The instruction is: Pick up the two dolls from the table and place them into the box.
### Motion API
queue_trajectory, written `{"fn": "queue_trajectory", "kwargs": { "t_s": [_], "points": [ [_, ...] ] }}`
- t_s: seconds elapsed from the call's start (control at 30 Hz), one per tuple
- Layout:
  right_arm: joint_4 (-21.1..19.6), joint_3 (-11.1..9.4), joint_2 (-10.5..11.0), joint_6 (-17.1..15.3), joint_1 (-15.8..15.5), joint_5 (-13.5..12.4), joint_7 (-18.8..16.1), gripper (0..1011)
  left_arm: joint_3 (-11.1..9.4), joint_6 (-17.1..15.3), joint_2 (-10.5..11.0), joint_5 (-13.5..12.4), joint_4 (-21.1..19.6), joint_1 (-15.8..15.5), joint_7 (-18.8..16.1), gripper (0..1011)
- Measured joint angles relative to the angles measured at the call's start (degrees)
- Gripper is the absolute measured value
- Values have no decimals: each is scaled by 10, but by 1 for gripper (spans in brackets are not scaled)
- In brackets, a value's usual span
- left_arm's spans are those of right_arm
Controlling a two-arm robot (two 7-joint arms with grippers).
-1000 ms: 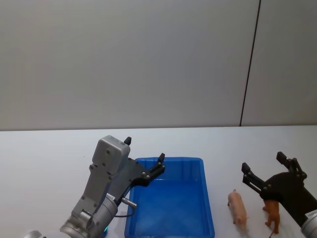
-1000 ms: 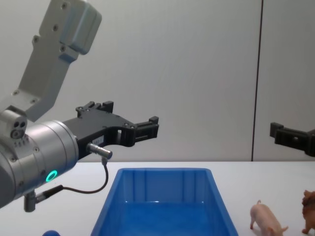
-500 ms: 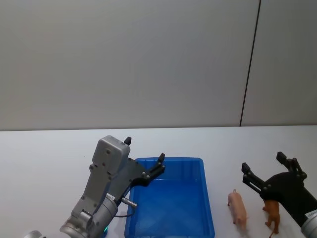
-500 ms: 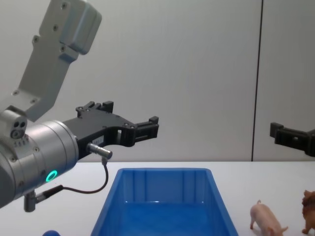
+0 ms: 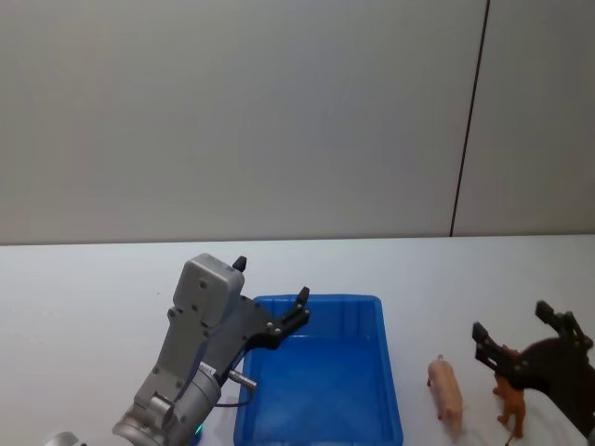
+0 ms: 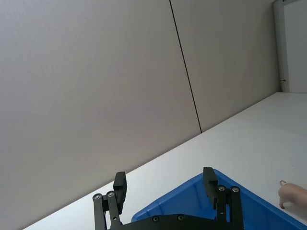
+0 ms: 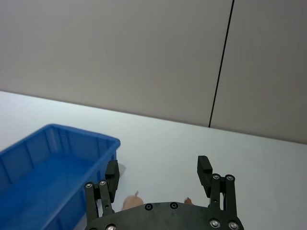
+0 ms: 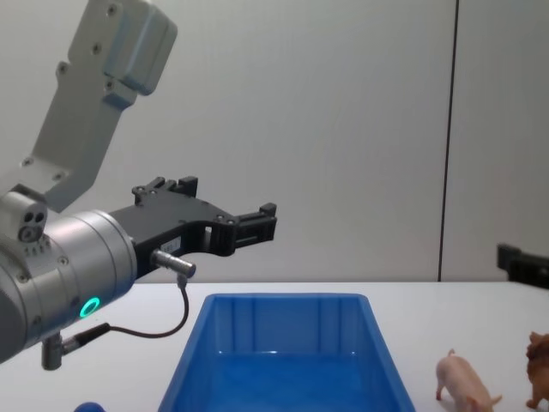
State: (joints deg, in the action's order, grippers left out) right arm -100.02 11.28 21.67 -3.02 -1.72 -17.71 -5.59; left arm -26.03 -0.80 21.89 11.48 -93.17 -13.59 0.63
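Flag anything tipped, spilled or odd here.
Nothing stands out. The pale pink plastic pig and reddish-brown shaggy animal figurine stand upright on the white table, right of the empty bright blue plastic bin. The left gripper and right gripper hover open.

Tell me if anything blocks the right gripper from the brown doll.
Nothing visible does: the open right gripper hovers above the brown doll, the pink pig beside it. The left gripper hangs near the box.
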Motion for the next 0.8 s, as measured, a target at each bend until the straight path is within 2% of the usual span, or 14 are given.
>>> {"fn": "queue_trajectory", "kwargs": {
  "t_s": [0.4,0.8],
  "points": [
    [29,-17,28,-27,-14,-10,-24,1001,0,0,0,0,0,0,0,1001],
    [74,-16,24,-48,-4,-11,-37,1001,0,0,0,0,0,0,0,1001]
  ]
}}
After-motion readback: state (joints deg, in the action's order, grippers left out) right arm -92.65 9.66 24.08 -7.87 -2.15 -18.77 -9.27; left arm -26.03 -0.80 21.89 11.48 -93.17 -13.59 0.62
